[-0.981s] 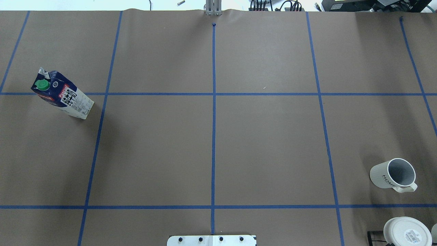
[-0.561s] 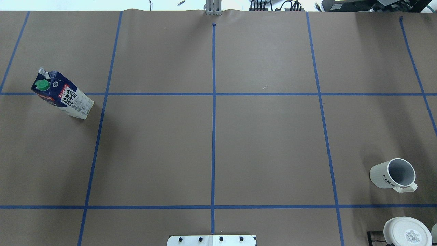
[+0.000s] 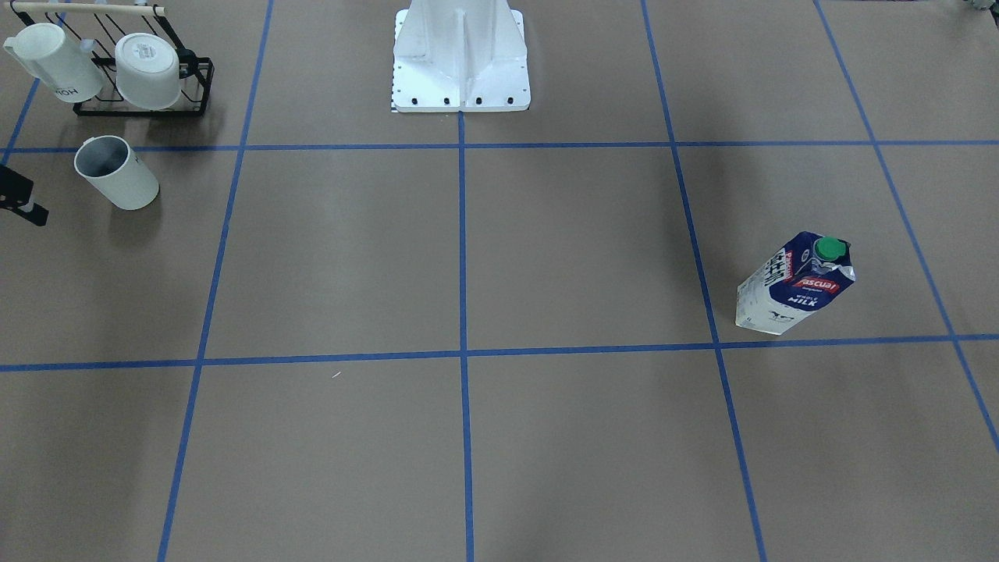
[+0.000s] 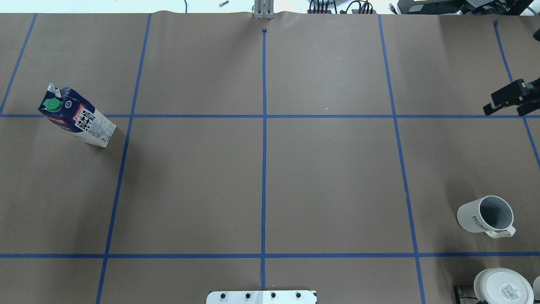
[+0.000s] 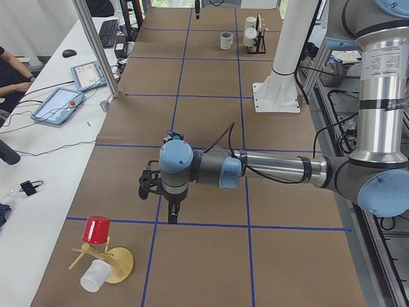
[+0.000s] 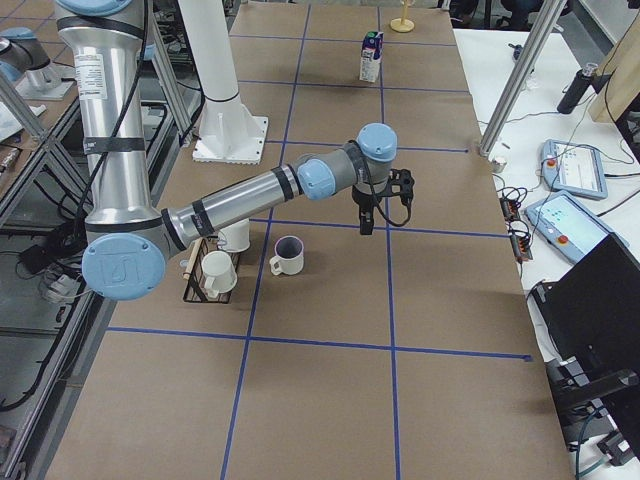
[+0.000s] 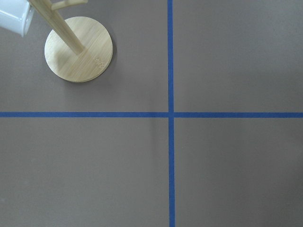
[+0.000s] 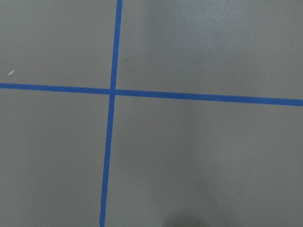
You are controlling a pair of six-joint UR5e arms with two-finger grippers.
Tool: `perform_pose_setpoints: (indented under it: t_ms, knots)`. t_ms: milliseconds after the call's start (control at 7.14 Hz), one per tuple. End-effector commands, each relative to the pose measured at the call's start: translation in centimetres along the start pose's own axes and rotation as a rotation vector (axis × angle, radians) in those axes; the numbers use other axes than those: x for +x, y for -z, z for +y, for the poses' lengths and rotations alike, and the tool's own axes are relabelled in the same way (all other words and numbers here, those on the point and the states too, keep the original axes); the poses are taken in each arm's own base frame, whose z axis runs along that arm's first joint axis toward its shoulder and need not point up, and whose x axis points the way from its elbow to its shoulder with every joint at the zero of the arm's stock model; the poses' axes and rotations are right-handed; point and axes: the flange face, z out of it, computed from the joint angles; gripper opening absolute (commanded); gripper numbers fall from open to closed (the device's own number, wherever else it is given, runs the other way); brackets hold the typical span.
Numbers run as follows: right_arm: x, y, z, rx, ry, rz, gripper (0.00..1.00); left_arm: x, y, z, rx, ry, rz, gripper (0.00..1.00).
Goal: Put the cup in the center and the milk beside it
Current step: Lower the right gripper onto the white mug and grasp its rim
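Observation:
The cup stands upright at the near right of the table, handle toward the robot; it also shows in the front view. The milk stands upright at the far left, and in the front view. The center is bare. My right gripper hangs at the right edge, well beyond the cup, fingers apart and empty. My left gripper shows only in the left side view, near the mug tree, and I cannot tell its state.
A black rack with two creamy mugs stands beside the cup, near the robot's base. A wooden mug tree with a red cup and a white cup stands at the table's left end.
My right gripper has come into the overhead view at the right edge; before it was out of view. The cup and the carton have not moved.

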Motion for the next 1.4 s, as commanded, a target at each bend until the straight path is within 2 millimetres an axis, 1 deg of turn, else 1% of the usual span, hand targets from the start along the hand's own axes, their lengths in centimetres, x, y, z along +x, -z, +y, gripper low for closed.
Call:
perform_pose_setpoints:
  t_ms: [0,140,280,420,561,841,981,1261]
  knots:
    - [2.6,-2.8,6.6,-0.01,0.123,0.006,1.0,-0.7,-0.6,0.6,-0.013,0.016,0.001,0.98]
    - [4.2,-4.3,9.0,-0.04,0.136,0.016,1.0,-0.8,-0.8,0.6,-0.016,0.019,0.001,0.98]
    - [4.5,-5.4,10.2,-0.072,0.138,0.026,1.0,-0.8,-0.8,0.6,-0.016,0.014,0.001,0.98]
    - [4.5,-7.4,11.2,-0.102,0.163,0.086,1.0,-0.7,-0.6,0.6,-0.012,0.008,0.004,0.98]
    - [4.7,-8.8,12.3,-0.129,0.179,0.121,1.0,-0.7,-0.6,0.7,-0.012,0.012,0.009,0.98]
    - [5.1,-9.9,13.5,-0.171,0.179,0.123,1.0,-0.7,-0.6,0.7,-0.012,0.012,0.009,0.98]
    - [5.2,-10.0,13.9,-0.182,0.178,0.117,1.0,-0.7,-0.6,0.8,-0.014,0.013,0.009,0.98]
    - [4.5,-11.1,14.5,-0.213,0.199,0.116,1.0,-0.8,-0.7,0.8,-0.016,0.013,0.009,0.98]
